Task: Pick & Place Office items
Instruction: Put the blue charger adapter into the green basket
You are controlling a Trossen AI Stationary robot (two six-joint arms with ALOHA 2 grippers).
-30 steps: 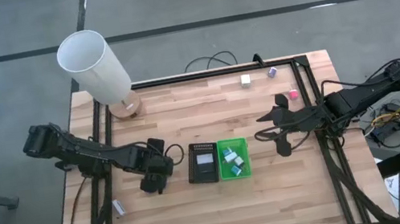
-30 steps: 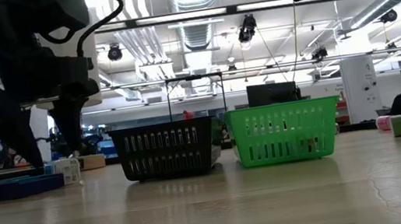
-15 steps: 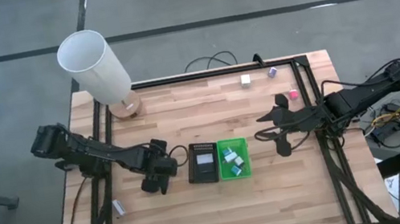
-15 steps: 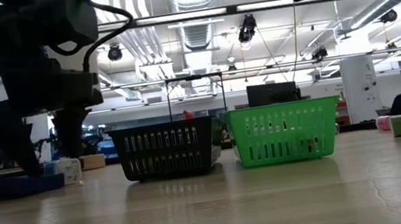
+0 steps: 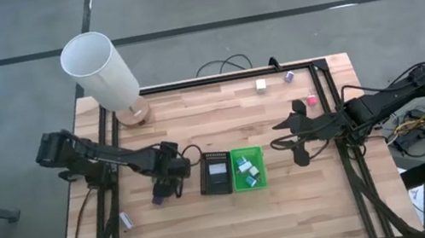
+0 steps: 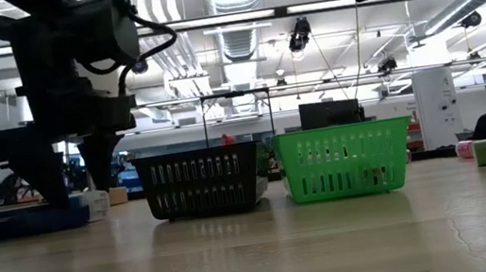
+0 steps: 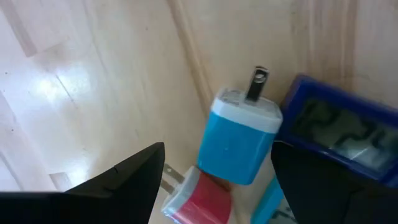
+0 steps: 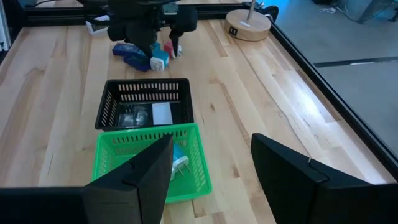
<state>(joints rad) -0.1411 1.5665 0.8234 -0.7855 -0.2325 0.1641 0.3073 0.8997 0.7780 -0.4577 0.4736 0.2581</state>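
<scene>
My left gripper (image 7: 217,149) is open and points down over a small cluster of office items left of the black basket (image 5: 215,173). Its fingers stand on either side of a blue-and-white plug block (image 7: 239,140) without touching it. The block lies on the table beside a flat dark-blue rectangle (image 7: 336,127) and a red-and-white block (image 7: 202,199). In the low view the fingers (image 6: 51,177) reach down to table level. My right gripper (image 5: 300,152) is open and hovers high, right of the green basket (image 5: 248,168), which holds several small teal and white blocks.
The white lampshade (image 5: 100,68) on its wooden base stands at the far left corner. A white block (image 5: 260,84), a purple block (image 5: 288,76) and a pink block (image 5: 312,101) lie near the far right. A small white item (image 5: 126,222) sits just right of the left rail. Bare wood fills the near half.
My left gripper has moved toward the table's right, closer to the black basket, staying low at the item cluster with its fingers apart. The baskets have stayed where they were, but the items at my left gripper have shifted slightly right.
</scene>
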